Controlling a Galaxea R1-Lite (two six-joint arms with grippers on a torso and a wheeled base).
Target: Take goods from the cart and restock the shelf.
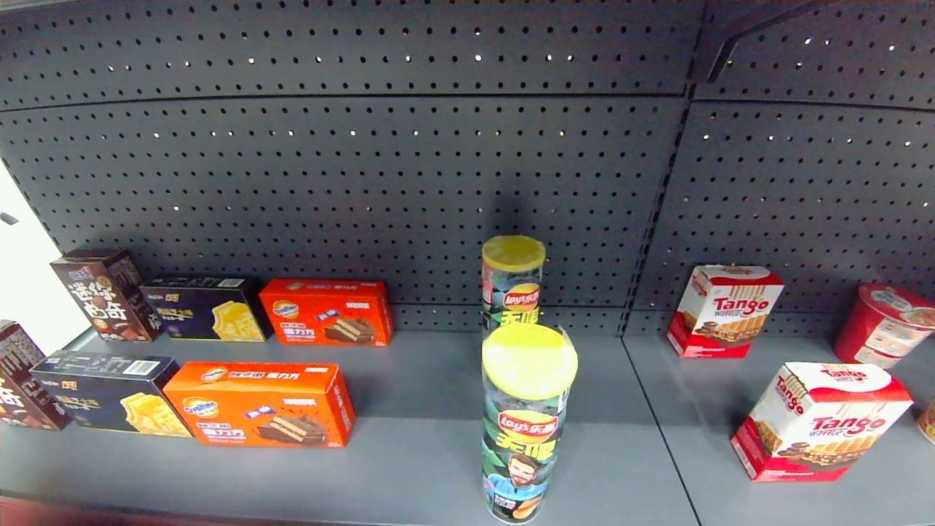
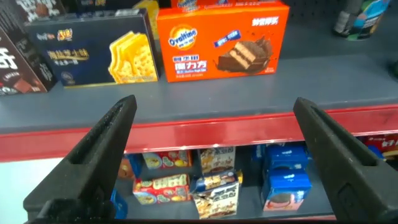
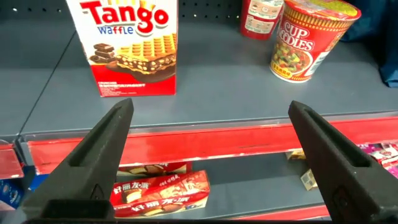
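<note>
Shelf (image 1: 424,438), grey metal, carries chip cans (image 1: 527,427); left fingers (image 2: 99,155) and right fingers (image 3: 93,155) released.

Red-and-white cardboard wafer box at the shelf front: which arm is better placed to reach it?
Right, probably. The open right gripper faces this red-and-white wafer box; the open left gripper faces the orange cardboard box.

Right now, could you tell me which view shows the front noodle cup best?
The right wrist view: the noodle cup stands nearly whole there. The head view catches a sliver of it at its right edge; the left wrist view faces the orange box.
</note>
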